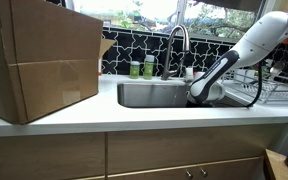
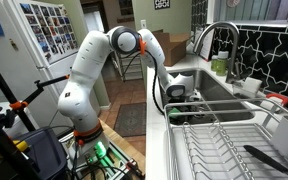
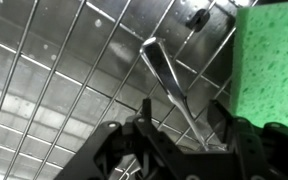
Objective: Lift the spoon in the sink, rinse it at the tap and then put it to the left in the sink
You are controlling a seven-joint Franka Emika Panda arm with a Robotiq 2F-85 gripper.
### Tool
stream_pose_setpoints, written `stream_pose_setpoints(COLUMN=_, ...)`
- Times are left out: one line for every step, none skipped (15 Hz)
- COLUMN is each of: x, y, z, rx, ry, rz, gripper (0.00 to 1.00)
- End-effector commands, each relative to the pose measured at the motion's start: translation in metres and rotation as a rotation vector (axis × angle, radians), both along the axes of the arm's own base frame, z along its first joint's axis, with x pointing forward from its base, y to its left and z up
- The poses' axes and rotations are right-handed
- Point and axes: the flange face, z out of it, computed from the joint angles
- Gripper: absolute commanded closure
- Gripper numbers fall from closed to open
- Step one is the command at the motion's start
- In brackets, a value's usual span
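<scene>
**Now: hand astride the spoon, down in the sink**

Well, one spoon (image 3: 172,88), and it lies flat on the wire grid (image 3: 44,70) at the bottom of the sink. Its long axis starts directly under the hand (image 3: 182,140) and runs out ahead of it, slanting a touch to one side. The near end is lost beneath the hand, so which end is the bowl, I cannot tell.

The hand is spread. One of the fingers (image 3: 134,140) stands on each side of the shaft, nothing pinched yet, and contact is too close to call. My read is that the squeeze comes straight across that axis, so little turning is needed.

Just beside the hand, off to the flank, there's one green sponge (image 3: 274,70), apart from the spoon.

Pulling out: one arm, the only one on duty, reaches down into the sink (image 1: 144,97). One tap (image 1: 176,40) arches above and behind the hand. Two green bottles (image 1: 135,68) stand by the tap's foot. One cardboard box (image 1: 39,60) sits on the worktop (image 1: 104,118), well apart. In both exterior views the spoon itself is hidden.
</scene>
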Motion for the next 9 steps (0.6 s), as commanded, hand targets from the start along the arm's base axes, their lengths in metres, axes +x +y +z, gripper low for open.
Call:
stream_pose_setpoints(x=0.0000, y=-0.0015, z=-0.0082, rx=0.021, ry=0.005, rz=0.001, gripper=0.47)
stream_pose_setpoints(x=0.0001, y=-0.0013, z=-0.0087, rx=0.022, ry=0.006, rz=0.003, gripper=0.57)
stream_pose_setpoints(x=0.0003, y=-0.0016, z=-0.0084, rx=0.021, ry=0.006, rz=0.003, gripper=0.67)
stream_pose_setpoints(x=0.0006, y=-0.0015, z=-0.0086, rx=0.021, ry=0.006, rz=0.004, gripper=0.77)
stream_pose_setpoints(x=0.0004, y=-0.0013, z=-0.0092, rx=0.022, ry=0.007, rz=0.005, gripper=0.86)
stream_pose_setpoints(x=0.0002, y=-0.0012, z=-0.0095, rx=0.023, ry=0.008, rz=0.006, gripper=0.93)
stream_pose_setpoints(x=-0.0002, y=-0.0023, z=-0.0096, rx=0.022, ry=0.009, rz=0.003, gripper=0.99)
stream_pose_setpoints(x=-0.0008, y=-0.0038, z=-0.0091, rx=0.022, ry=0.009, rz=0.002, gripper=1.00)
stream_pose_setpoints(x=0.0007, y=-0.0034, z=-0.0074, rx=0.021, ry=0.006, rz=0.003, gripper=1.00)
